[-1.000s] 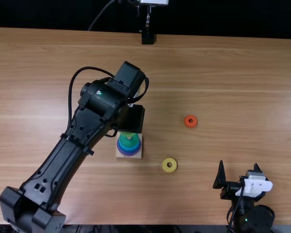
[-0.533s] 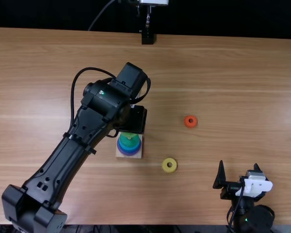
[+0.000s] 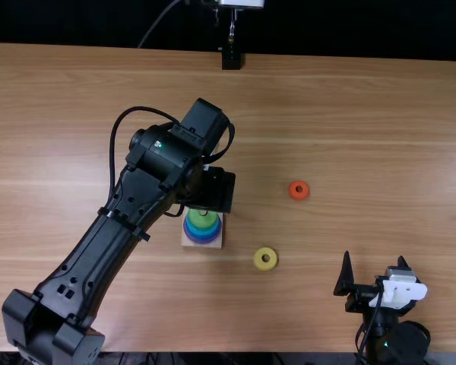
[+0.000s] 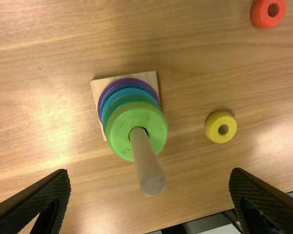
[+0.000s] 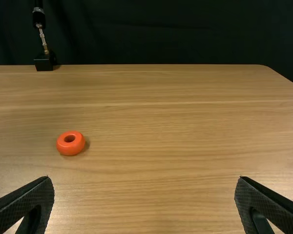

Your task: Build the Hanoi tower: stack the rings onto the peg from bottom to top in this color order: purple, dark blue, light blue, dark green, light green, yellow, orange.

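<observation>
Light green ring (image 4: pixel 119 130): topmost on peg (image 4: pixel 148 165) | Left gripper (image 4: pixel 150 172): fingers parted, empty; low sideways travel may strike and tilt the peg | Yellow ring (image 4: pixel 214 125): on surface (image 4: pixel 210 63); off-centre grip may tip it | Right gripper (image 5: pixel 145 179): fingers parted, empty

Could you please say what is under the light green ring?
Edges of the dark green ring, light blue ring, dark blue ring, purple ring and wooden base; their middles are covered.
</observation>
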### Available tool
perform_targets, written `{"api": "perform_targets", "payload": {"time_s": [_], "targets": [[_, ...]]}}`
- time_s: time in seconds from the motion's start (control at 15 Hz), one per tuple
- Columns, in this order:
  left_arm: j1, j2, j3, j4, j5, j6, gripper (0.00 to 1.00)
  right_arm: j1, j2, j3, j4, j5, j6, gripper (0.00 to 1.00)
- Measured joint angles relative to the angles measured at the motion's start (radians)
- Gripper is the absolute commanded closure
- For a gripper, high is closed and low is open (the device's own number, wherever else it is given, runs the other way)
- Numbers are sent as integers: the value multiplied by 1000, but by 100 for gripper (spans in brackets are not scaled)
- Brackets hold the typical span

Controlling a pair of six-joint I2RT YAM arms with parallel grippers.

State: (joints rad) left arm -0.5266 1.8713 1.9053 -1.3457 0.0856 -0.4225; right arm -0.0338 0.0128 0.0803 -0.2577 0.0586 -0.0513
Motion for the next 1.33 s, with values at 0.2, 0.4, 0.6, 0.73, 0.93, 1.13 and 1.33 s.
{"api": "perform_targets", "payload": {"time_s": [0.2,0.4,0.6,0.73,0.93,1.13,1.33], "targets": [[90,0,0,8,0,0,0,0,0,0,0,0,0,0],[207,-2,-1,129,-2,27,0,0,0,0,0,0,0,0],[313,-79,-144,354,-3,116,0,0,0,0,-1,0,0,0],[388,-183,-310,516,-4,142,0,0,0,0,0,0,0,0],[458,-370,-603,784,-11,160,0,0,0,0,0,0,0,0],[482,-586,-900,1039,-26,167,0,0,0,0,0,0,0,0],[529,-837,-1126,1143,-32,223,0,0,0,0,0,0,0,0]]}}
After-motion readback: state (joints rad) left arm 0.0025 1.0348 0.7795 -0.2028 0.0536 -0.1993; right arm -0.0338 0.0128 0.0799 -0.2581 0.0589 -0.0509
